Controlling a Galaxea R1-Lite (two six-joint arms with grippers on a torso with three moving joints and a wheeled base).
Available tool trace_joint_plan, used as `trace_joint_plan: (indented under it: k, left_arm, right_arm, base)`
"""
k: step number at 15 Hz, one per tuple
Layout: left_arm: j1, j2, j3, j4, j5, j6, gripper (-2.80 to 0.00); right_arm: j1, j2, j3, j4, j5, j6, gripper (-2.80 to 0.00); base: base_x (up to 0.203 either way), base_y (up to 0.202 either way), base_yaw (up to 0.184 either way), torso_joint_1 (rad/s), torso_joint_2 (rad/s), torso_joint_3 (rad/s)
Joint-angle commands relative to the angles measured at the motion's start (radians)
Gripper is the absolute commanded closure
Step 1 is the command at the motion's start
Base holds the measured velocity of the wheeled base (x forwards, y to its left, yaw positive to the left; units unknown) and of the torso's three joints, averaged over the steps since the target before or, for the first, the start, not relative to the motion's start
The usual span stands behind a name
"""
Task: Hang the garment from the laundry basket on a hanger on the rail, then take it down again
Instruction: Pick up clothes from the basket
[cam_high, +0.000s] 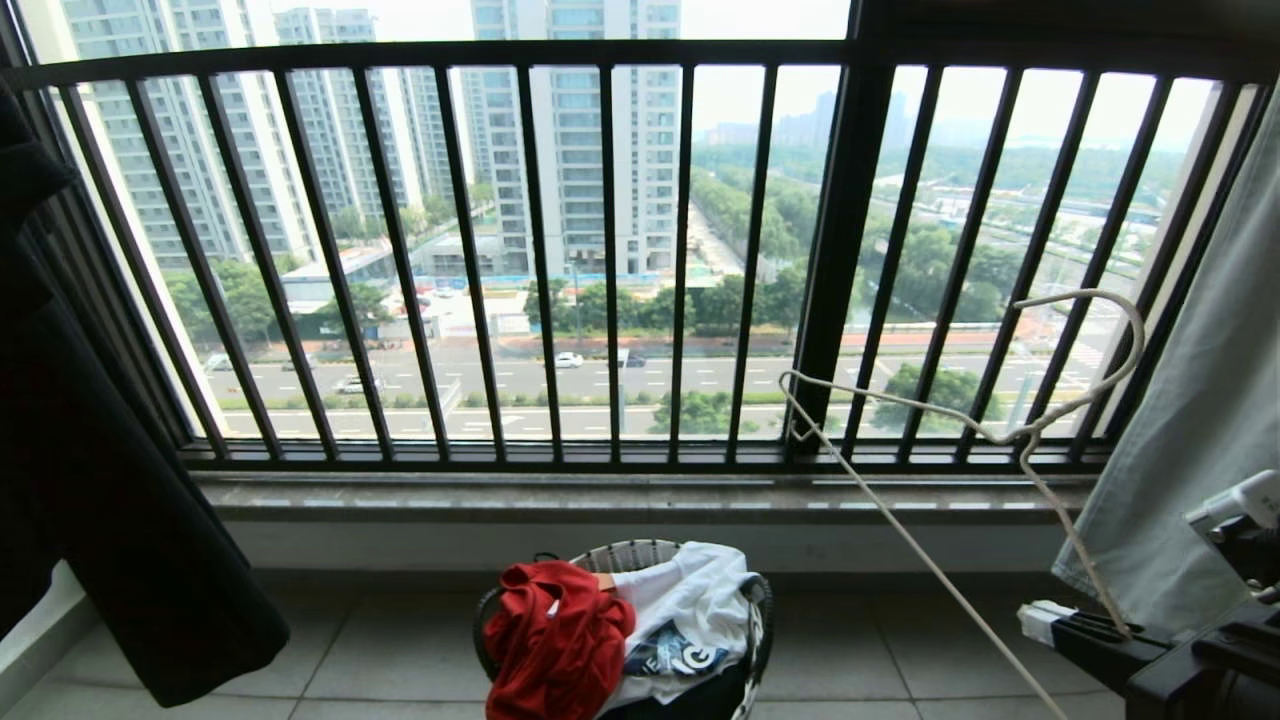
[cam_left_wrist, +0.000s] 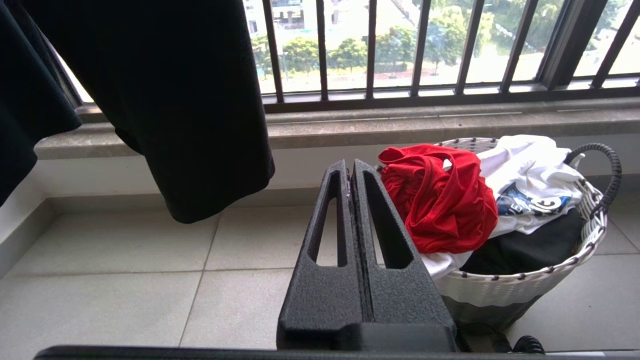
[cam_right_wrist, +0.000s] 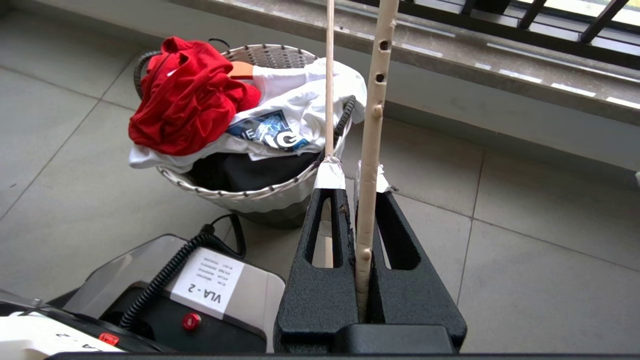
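The red garment (cam_high: 555, 640) lies bunched on top of the laundry basket (cam_high: 628, 552) on the tiled floor below the window. My right gripper (cam_high: 1045, 620), low at the right, is shut on one end of the cream-white wire hanger (cam_high: 1022, 436), whose hook points up in front of the bars. In the right wrist view the hanger (cam_right_wrist: 372, 140) runs between the taped fingertips of the gripper (cam_right_wrist: 352, 177), with the garment (cam_right_wrist: 185, 95) and basket (cam_right_wrist: 250, 197) beyond. My left gripper (cam_left_wrist: 350, 167) is shut and empty beside the garment (cam_left_wrist: 445, 200) and the basket (cam_left_wrist: 510, 295). The rail is out of view.
The black balcony railing (cam_high: 610, 250) and stone sill (cam_high: 600, 495) close off the far side. A black garment (cam_high: 100, 480) hangs at the left, a pale cloth (cam_high: 1200, 400) at the right. A white printed garment (cam_high: 690, 610) shares the basket. My base (cam_right_wrist: 210, 285) is near it.
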Motion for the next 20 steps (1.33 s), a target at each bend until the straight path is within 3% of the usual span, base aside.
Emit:
trace_joint_plan:
  k: [1,14,20]
  left_arm:
    - [0.000,0.000,0.000,0.000,0.000,0.000,0.00]
    - [0.000,0.000,0.000,0.000,0.000,0.000,0.00]
    - [0.000,0.001,0.000,0.000,0.000,0.000,0.00]
  right_arm:
    - [0.000,-0.009,0.001,-0.001,-0.009,0.002,0.00]
    - [0.000,-0.084,-0.021,-0.001,-0.011,-0.001,0.00]
    - [0.000,-0.001,-0.146,-0.005,-0.010,-0.003,0.00]
  base:
    - [0.000,0.000,0.000,0.000,0.00,0.000]
    - [0.000,0.000,0.000,0.000,0.00,0.000]
    - [0.000,0.000,0.000,0.000,0.00,0.000]
